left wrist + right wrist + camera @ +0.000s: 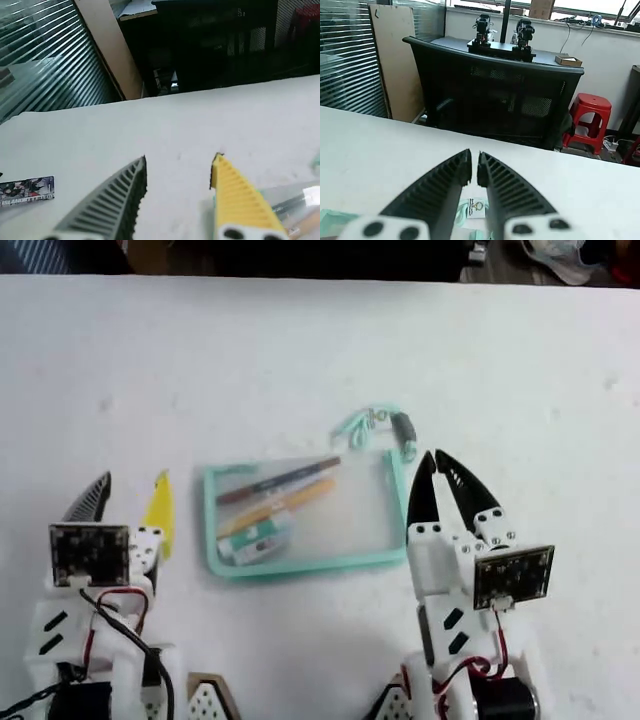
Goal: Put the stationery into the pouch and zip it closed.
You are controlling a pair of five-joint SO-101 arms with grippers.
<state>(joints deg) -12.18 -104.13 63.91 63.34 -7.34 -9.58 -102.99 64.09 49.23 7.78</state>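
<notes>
High view: pouch (210, 520) lies flat mid-desk, nearer the near edge, between the two arms. Pens (280, 483) and a small boxed item (255, 540) show through its clear face; can't tell whether the zip is closed. Mint cord (375, 425) with a dark pull lies at the pouch's far right corner. Right tool (434, 458) closed, empty, tips just beside the pouch's right edge. Left tool (133, 480) open, empty, near the pouch's left edge, not touching. Small printed card (27, 189) lies on the desk (300, 350).
</notes>
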